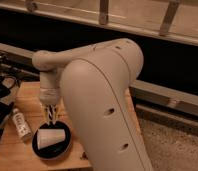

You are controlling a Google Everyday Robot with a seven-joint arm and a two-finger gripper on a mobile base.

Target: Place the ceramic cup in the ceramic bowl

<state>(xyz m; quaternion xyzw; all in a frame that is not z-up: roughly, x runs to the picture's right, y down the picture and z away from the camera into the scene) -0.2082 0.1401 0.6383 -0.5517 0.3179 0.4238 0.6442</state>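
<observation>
Item: cup [46, 139], lying on its side inside the dark bowl [63, 148] on the counter [12, 150] beside a small bottle [21, 125]; gripper [51, 116] just above, fingers narrowly parted and holding nothing; advisable to lift straight up, clear of the cup.

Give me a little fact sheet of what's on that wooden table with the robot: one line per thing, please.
table: wooden top, robot arm reaching over it
ceramic bowl: dark, round, near the table's front edge
ceramic cup: pale, lying on its side inside the bowl
tool: pointing down, just above the bowl's rim and the cup, not holding the cup
bottle: small, white, labelled, lying on the table left of the bowl
task state: cup appears to rest in the bowl
</observation>
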